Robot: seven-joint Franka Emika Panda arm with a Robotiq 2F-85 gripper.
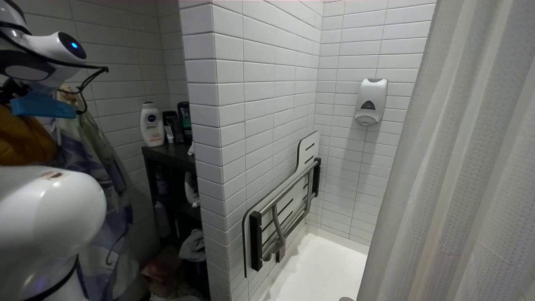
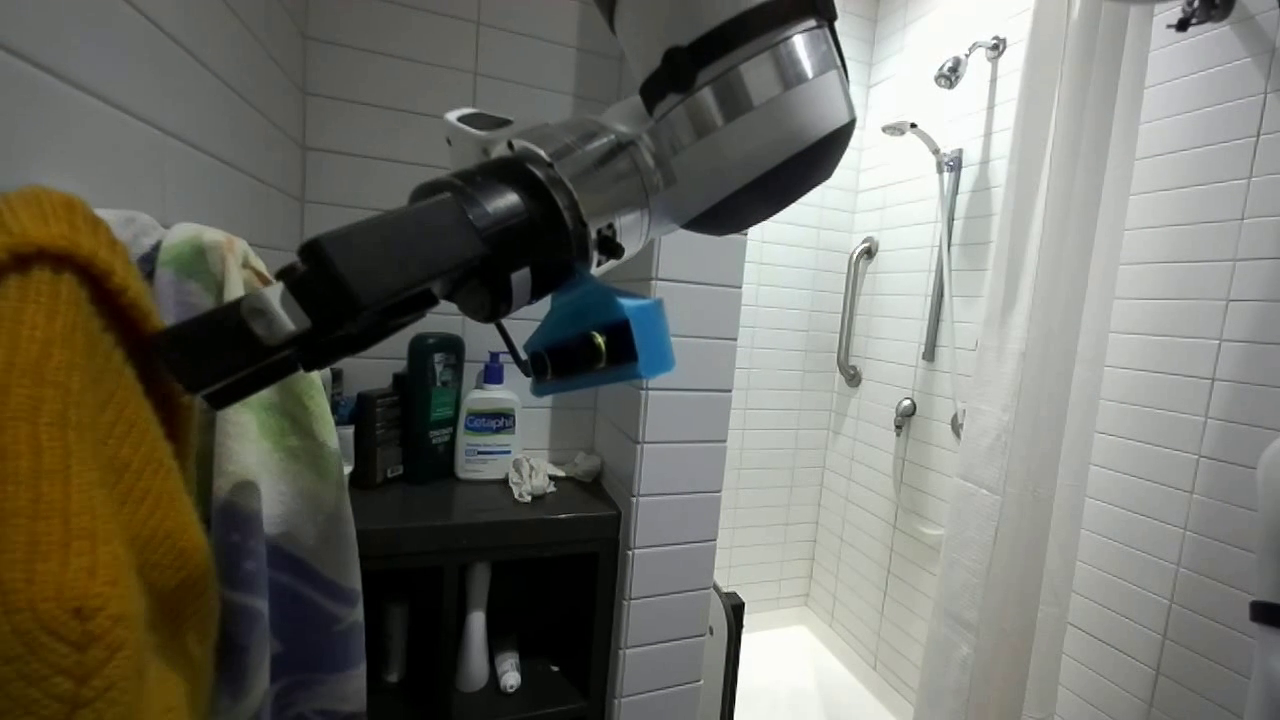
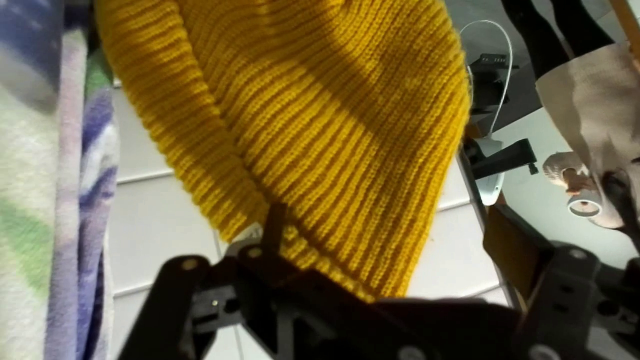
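Note:
A mustard-yellow ribbed knit garment [image 2: 90, 480] hangs at the left in an exterior view, and it fills the upper middle of the wrist view [image 3: 320, 115]. Part of it also shows in an exterior view [image 1: 25, 138]. My black gripper [image 3: 395, 237] is open, its fingers wide apart. The garment's lower edge lies between them, nearer the left finger, which overlaps its hem. I cannot tell whether they touch. In an exterior view the fingertips [image 2: 190, 370] reach the garment's right edge. A white, green and purple patterned cloth [image 2: 290, 560] hangs beside it, also in the wrist view [image 3: 30, 165].
A black shelf [image 2: 480, 520] holds several bottles, including a Cetaphil pump bottle [image 2: 489, 430]. A tiled wall corner [image 1: 209, 125] divides it from the shower, with a folded seat [image 1: 284, 209] and a curtain [image 1: 459, 167]. A person [image 3: 595, 125] shows in the wrist view.

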